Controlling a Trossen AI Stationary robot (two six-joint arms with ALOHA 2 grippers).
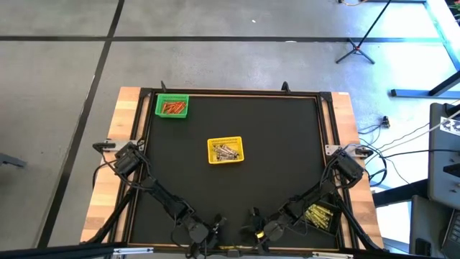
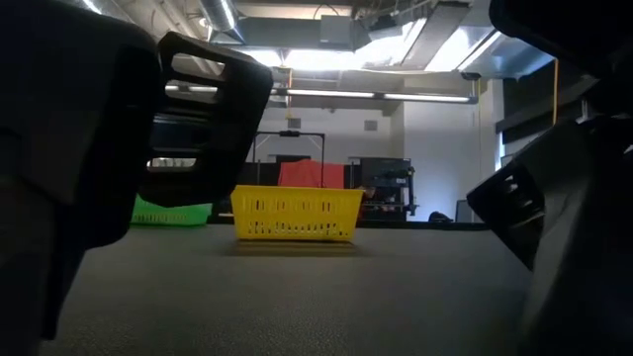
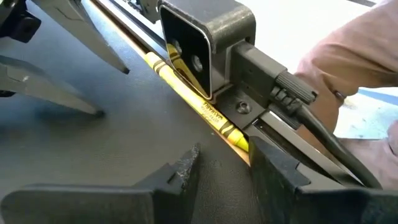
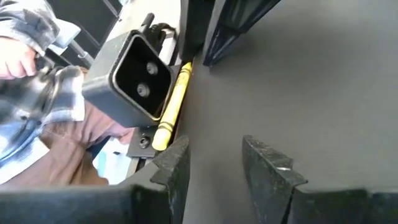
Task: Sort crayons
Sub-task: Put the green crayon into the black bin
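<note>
One yellow crayon [image 3: 186,87] lies flat along the table's near edge, right beside the low camera's grey housing [image 3: 202,43]. The right wrist view shows it too [image 4: 171,106]. My left gripper [image 3: 224,155] is open low over the mat, its fingertips just short of one end of the crayon. Coming from the other side, my right gripper [image 4: 214,152] is open too, with the crayon's other end just ahead of one finger. In the high view both grippers [image 1: 208,229] [image 1: 253,229] sit close together at the near edge. More crayons lie in the baskets.
A green basket [image 1: 172,106] with orange crayons stands at the far left. A yellow basket [image 1: 225,150] sits mid-table, and a black basket [image 1: 320,216] of yellow crayons is near the right arm. A person's sleeve [image 3: 348,56] shows just beyond the near edge.
</note>
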